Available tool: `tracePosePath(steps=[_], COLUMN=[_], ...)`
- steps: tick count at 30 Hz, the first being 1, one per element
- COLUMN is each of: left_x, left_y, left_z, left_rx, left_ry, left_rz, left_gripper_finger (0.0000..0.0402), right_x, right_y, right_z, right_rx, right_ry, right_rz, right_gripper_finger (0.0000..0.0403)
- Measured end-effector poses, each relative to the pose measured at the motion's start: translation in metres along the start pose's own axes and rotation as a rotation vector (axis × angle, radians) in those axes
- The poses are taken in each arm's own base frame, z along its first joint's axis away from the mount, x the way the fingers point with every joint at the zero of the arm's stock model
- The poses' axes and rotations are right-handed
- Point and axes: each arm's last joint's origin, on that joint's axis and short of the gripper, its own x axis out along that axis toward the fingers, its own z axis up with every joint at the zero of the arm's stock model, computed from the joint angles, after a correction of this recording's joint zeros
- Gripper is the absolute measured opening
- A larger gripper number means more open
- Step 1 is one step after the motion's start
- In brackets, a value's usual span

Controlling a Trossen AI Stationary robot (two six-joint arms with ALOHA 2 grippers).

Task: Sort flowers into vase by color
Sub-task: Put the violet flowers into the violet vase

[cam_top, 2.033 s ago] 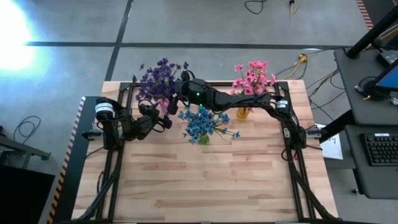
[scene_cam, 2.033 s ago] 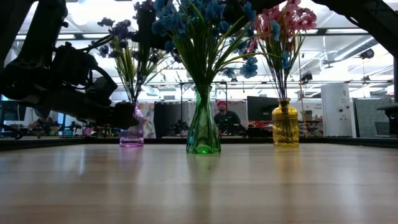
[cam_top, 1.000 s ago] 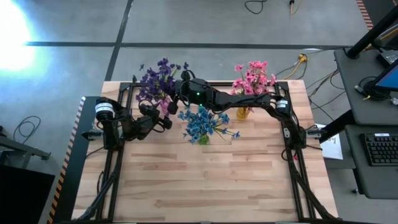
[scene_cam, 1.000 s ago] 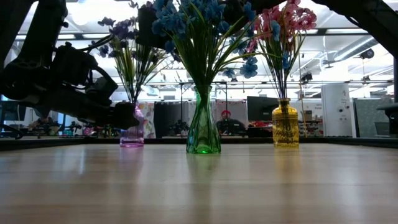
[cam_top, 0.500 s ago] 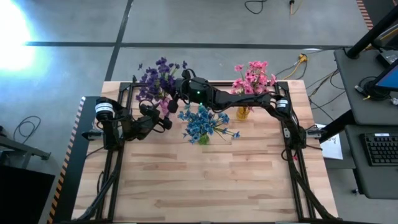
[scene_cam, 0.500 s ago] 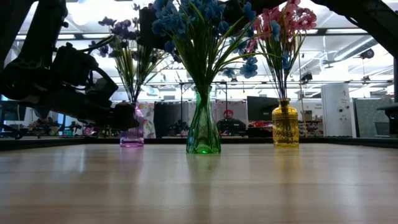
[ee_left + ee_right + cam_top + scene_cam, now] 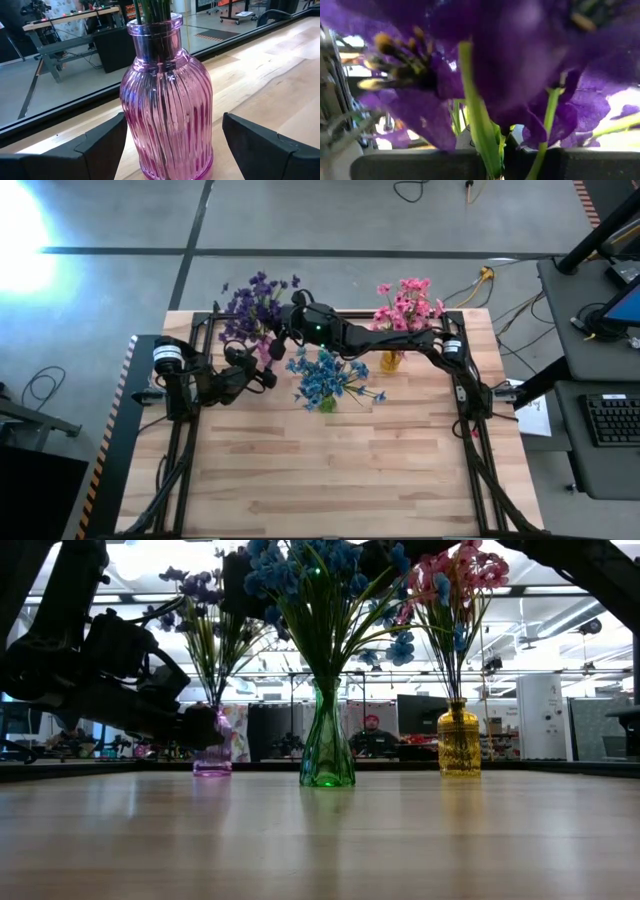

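Note:
Purple flowers (image 7: 255, 305) stand in a ribbed pink-purple glass vase (image 7: 167, 100) at the table's far left. Blue flowers (image 7: 325, 380) fill a green vase (image 7: 327, 755), and pink flowers (image 7: 405, 305) a yellow vase (image 7: 459, 750). My left gripper (image 7: 173, 120) is open and level at the table, one finger on each side of the purple vase's belly. My right gripper (image 7: 283, 330) reaches from the right into the purple blossoms (image 7: 520, 60) and is shut on a purple sprig's stem. My right gripper pinches a thin green stem (image 7: 481, 145) of a purple flower between its two fingers, just under the blossoms. It comes in from the table's right, high above the vase. The stem stays roughly upright among the other purple sprigs. My left gripper has one finger (image 7: 102, 145) close against the vase wall; I cannot tell whether it touches.
The three vases stand in a row along the far half of the table, the green one (image 7: 327, 405) nearest the middle. The wooden table top (image 7: 340, 470) stretches toward the near edge. A person (image 7: 372, 735) sits in the room beyond the table.
My right gripper has edged slightly toward the table's far edge, and the purple blossoms have shifted with it. The left arm and the vases have stayed where they were.

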Motion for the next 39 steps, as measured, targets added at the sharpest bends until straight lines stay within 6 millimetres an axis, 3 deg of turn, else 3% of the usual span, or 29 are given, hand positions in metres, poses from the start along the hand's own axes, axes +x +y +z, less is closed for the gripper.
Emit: tracePosePath(steps=[5, 39], left_x=[0.000, 0.000], left_y=[-0.001, -0.001], left_z=[0.000, -0.001], left_rx=[0.000, 0.005], left_ry=[0.002, 0.007], left_rz=[-0.021, -0.019], left_gripper_finger=[0.0310, 0.0310], right_x=[0.005, 0.004], right_y=[0.001, 0.000], right_z=[-0.011, -0.016], right_rx=[0.006, -0.012], right_ry=[0.032, 0.098], right_rz=[0.003, 0.007], right_gripper_finger=[0.0018, 0.0018])
